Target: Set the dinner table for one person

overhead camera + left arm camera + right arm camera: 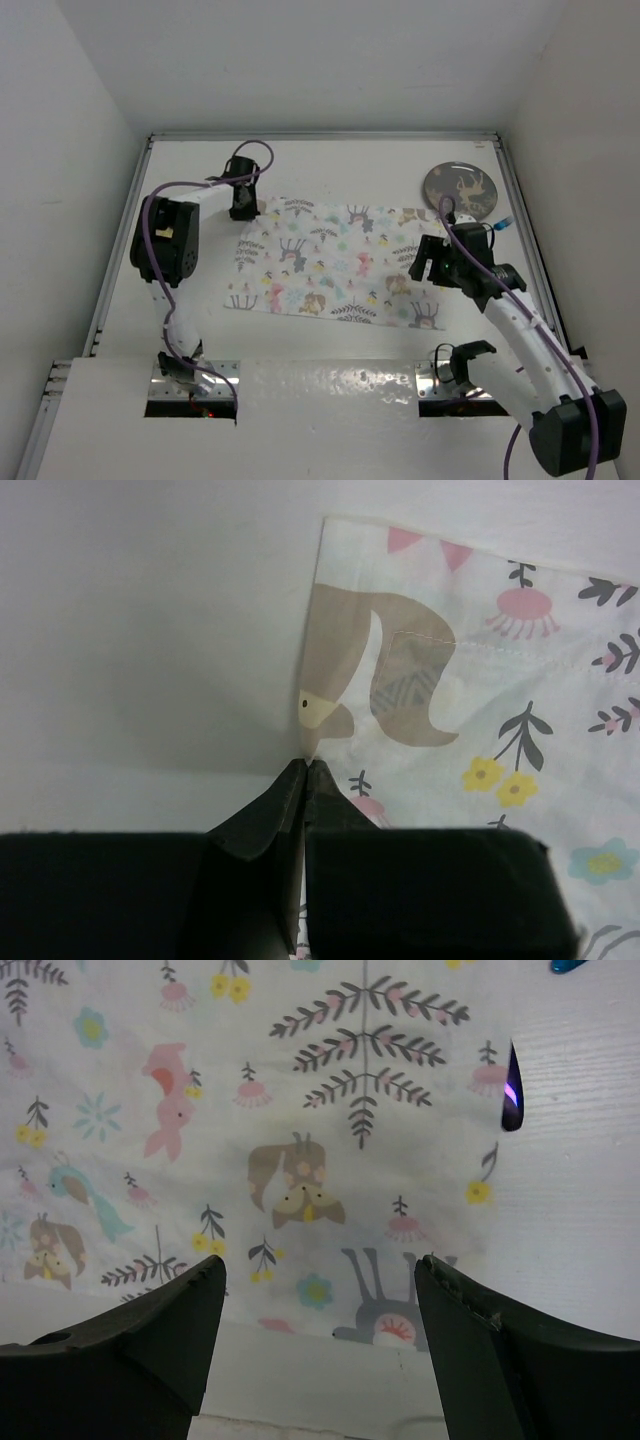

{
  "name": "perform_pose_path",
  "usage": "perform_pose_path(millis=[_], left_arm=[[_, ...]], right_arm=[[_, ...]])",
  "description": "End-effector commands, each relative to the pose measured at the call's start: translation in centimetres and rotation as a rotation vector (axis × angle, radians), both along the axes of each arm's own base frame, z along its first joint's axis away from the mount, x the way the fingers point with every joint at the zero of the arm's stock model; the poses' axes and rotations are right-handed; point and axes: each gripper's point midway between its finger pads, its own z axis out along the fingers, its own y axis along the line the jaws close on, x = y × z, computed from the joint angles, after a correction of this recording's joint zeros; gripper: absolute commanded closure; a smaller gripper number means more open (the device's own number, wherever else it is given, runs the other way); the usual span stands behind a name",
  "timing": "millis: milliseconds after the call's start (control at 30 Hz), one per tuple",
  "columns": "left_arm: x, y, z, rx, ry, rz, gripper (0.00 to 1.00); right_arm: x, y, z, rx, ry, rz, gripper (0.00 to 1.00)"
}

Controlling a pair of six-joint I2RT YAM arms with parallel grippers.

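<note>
On the dinner table (330, 165), left pincer (303, 770) pinches placemat (500, 680) corner; right pincer (320, 1265) gapes wide.

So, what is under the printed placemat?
The placemat lies on the white dinner table; the left fingers pinch its edge. Whatever is beneath its middle is covered.

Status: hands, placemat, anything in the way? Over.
Left hand shut on placemat edge. Right hand open above placemat's right end. Dinner table: dark plate far right, off the placemat. Nothing blocking.
</note>
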Motion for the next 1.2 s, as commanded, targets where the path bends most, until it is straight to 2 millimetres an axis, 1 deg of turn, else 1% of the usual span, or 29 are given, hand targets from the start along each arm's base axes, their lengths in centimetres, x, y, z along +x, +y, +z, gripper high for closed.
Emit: perform_pose_path(millis=[0, 33, 67, 100, 133, 167, 233, 300, 333, 433, 467, 500, 567, 600, 667, 700, 767, 800, 900, 933, 967, 1000, 1033, 1067, 1100, 1167], left_arm=[[-1.6, 3.4, 1.5, 0.010, 0.006, 0.102, 1.00], [-1.9, 3.9, 2.1, 0.015, -0.005, 0.109, 1.00], [-2.2, 4.3, 2.4, 0.028, -0.009, 0.116, 1.00], [-2.6, 4.6, 2.5, 0.042, -0.007, 0.120, 1.00], [-2.6, 5.1, 3.4, 0.060, -0.027, 0.131, 1.00], [-2.8, 5.3, 3.7, 0.070, -0.031, 0.130, 1.00], [-3.0, 5.8, 4.4, 0.090, -0.043, 0.136, 1.00], [-3.2, 6.5, 4.5, 0.117, -0.044, 0.152, 1.00], [-3.1, 6.6, 4.6, 0.118, -0.045, 0.149, 0.97], [-2.8, 6.8, 4.8, 0.119, -0.055, 0.155, 0.81], [-2.4, 6.7, 5.2, 0.113, -0.067, 0.156, 0.76], [-2.2, 6.3, 5.4, 0.094, -0.073, 0.146, 0.65], [-1.7, 5.9, 6.2, 0.071, -0.098, 0.138, 0.52], [-1.5, 5.6, 7.0, 0.054, -0.120, 0.134, 0.44], [-1.4, 5.1, 7.7, 0.026, -0.141, 0.127, 0.39], [-1.4, 4.8, 8.3, 0.014, -0.154, 0.118, 0.39], [-1.5, 3.5, 8.7, -0.002, -0.161, 0.081, 0.39], [-1.7, 2.1, 8.8, -0.006, -0.162, 0.049, 0.38], [-2.1, 0.2, 8.0, 0.011, -0.150, 0.014, 0.37], [-2.3, -0.9, 7.5, 0.011, -0.143, -0.003, 0.36], [-2.3, -1.4, 6.4, 0.011, -0.121, -0.010, 0.35], [-2.4, -2.0, 5.9, 0.005, -0.106, -0.010, 0.35], [-2.3, -2.2, 5.3, 0.003, -0.093, -0.007, 0.35], [-2.5, -2.3, 4.1, 0.006, -0.063, -0.006, 0.35], [-2.5, -2.3, 3.7, 0.002, -0.054, 0.004, 0.35], [-2.8, -2.2, 2.1, 0.014, -0.022, 0.020, 0.35]], right_arm=[[2.1, 0.5, 1.1, -0.001, -0.070, 0.028, 0.24], [2.4, 0.7, 1.4, 0.001, -0.081, 0.034, 0.24], [2.7, 0.7, 1.2, -0.006, -0.075, 0.037, 0.24], [3.0, 0.7, 1.4, -0.008, -0.081, 0.036, 0.24], [3.4, 0.8, 1.6, -0.008, -0.089, 0.037, 0.24], [3.5, 0.8, 1.4, -0.012, -0.082, 0.042, 0.24], [4.2, 0.9, 1.7, -0.011, -0.099, 0.042, 0.24], [4.6, 1.0, 1.5, -0.013, -0.097, 0.044, 0.24], [4.9, 1.2, 1.6, -0.009, -0.104, 0.047, 0.24], [5.3, 1.3, 1.3, -0.016, -0.098, 0.061, 0.24], [5.5, 1.3, 1.3, -0.017, -0.097, 0.064, 0.25], [5.6, 1.3, 1.4, -0.020, -0.100, 0.068, 0.25], [6.0, 1.4, 1.7, -0.028, -0.115, 0.079, 0.27], [6.0, 1.4, 1.7, -0.027, -0.112, 0.084, 0.27], [6.0, 1.4, 1.9, -0.031, -0.114, 0.091, 0.28], [5.9, 1.4, 2.0, -0.029, -0.114, 0.092, 0.28], [5.5, 1.3, 1.7, -0.033, -0.104, 0.094, 0.28], [5.3, 1.3, 1.7, -0.033, -0.104, 0.094, 0.28], [4.5, 1.1, 1.2, -0.037, -0.088, 0.096, 0.28], [4.4, 1.1, 1.3, -0.038, -0.091, 0.098, 0.28], [3.9, 1.1, 1.0, -0.036, -0.074, 0.101, 0.27], [3.7, 1.3, 1.0, -0.026, -0.068, 0.114, 0.26], [3.5, 1.4, 1.1, -0.021, -0.068, 0.118, 0.26], [3.4, 1.4, 1.2, -0.021, -0.070, 0.119, 0.25], [3.2, 1.3, 1.3, -0.021, -0.068, 0.118, 0.25], [2.9, 1.1, 1.3, -0.020, -0.075, 0.107, 0.24]])
